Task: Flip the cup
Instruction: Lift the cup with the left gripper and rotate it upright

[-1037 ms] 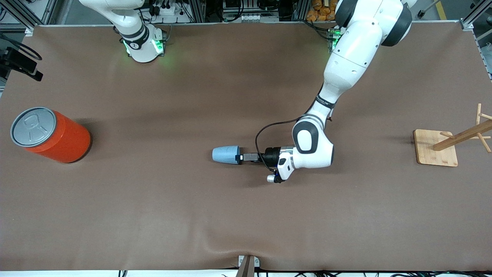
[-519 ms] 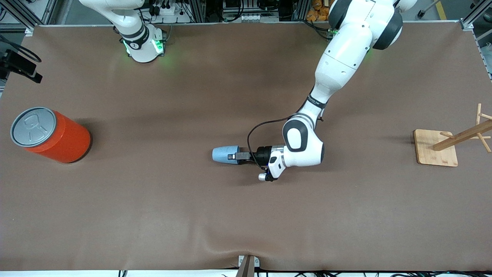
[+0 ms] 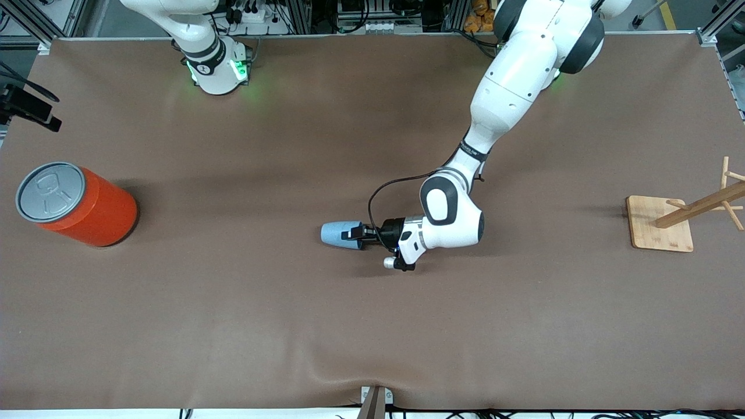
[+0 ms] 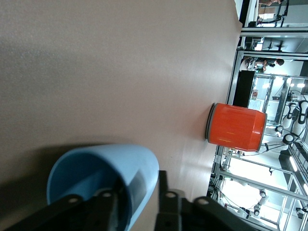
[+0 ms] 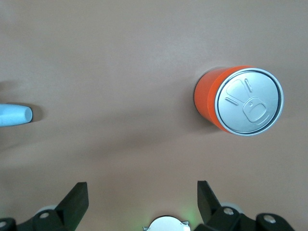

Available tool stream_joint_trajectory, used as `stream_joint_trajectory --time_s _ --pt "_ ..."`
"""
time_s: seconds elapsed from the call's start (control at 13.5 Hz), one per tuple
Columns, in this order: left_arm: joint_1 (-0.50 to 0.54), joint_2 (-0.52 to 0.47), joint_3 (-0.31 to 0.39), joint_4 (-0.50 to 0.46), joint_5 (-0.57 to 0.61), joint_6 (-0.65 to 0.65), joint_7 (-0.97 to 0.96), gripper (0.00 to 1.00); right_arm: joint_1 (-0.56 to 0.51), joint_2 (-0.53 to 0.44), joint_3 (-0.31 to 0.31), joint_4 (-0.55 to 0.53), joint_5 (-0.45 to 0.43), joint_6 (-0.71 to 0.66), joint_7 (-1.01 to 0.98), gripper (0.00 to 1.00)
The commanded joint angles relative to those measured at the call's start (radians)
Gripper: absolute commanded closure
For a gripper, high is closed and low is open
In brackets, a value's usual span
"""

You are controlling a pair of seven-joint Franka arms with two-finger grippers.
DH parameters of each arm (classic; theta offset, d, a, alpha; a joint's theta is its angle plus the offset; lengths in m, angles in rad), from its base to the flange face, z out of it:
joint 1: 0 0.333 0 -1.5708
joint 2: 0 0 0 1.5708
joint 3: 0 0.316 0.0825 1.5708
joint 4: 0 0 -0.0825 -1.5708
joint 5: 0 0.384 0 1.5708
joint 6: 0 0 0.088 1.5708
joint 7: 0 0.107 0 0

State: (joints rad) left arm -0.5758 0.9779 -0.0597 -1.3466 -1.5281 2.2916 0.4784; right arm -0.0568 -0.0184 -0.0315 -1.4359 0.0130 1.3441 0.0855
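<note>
My bench fills the front view, a brown sheet whose edge nearest the front camera carries a shallow ripple; its corners run out of frame. Wide bare stretches lie on every side of the middle.

The orange can stands upright toward the right arm's end, grey pull-tab lid up, close to that edge of the bench. My left wrist view shows it side-on against the frame rails, and my right wrist view looks straight down on its lid. The wooden rack sits at the left arm's end on a square base; its pegs are cut off by the frame's edge.

My left arm reaches down from its base to the bench's middle. The cup lies there on its side, light blue, its rim facing my left arm's end and its narrow base pointing toward the can, well apart from both can and rack. My left tool is at the rim, narrowed on the cup's wall: in the left wrist view one finger sits inside the mouth and the other outside. The fingertips are in that view, on either side of the wall, so I take the wall as pinched, though the actual contact is hidden.

My right arm waits. Its tool hangs over bare bench with fingers spread wide, holding nothing; only the cup's end shows at the margin of its wrist view.
</note>
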Motion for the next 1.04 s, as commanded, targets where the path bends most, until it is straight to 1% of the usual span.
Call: stream_joint_trajectory --time_s 0.0,0.15,0.3,0.44,0.67,0.74,0.89,0.96 --pt "-0.006 -0.005 0.006 0.015 -0.014 0.011 0.017 1.00 -0.017 0.009 0.012 0.011 0.005 -0.003 0.011 0.00" --pt "0.005 -0.036 0.008 0.012 0.029 0.011 -0.006 1.00 -0.029 0.009 0.012 0.012 0.005 0.000 0.011 0.00" --pt "0.005 -0.077 0.012 0.012 0.083 0.009 -0.131 1.00 -0.024 0.011 0.012 0.012 0.005 -0.002 0.011 0.00" --pt "0.002 -0.114 0.012 0.015 0.251 0.009 -0.263 1.00 -0.026 0.011 0.013 0.012 0.007 0.009 0.011 0.00" --pt "0.016 -0.182 0.012 0.011 0.513 0.002 -0.407 1.00 -0.023 0.011 0.013 0.012 0.007 0.029 0.011 0.00" --pt "0.052 -0.215 0.009 -0.005 0.585 -0.024 -0.437 1.00 -0.020 0.012 0.013 0.012 0.007 0.030 0.011 0.00" --pt "0.083 -0.269 0.012 -0.014 0.666 -0.125 -0.490 1.00 -0.015 0.020 0.013 0.012 0.007 0.030 0.011 0.00" --pt "0.112 -0.297 0.015 -0.031 0.753 -0.161 -0.494 1.00 -0.015 0.020 0.015 0.012 0.007 0.029 0.010 0.00"
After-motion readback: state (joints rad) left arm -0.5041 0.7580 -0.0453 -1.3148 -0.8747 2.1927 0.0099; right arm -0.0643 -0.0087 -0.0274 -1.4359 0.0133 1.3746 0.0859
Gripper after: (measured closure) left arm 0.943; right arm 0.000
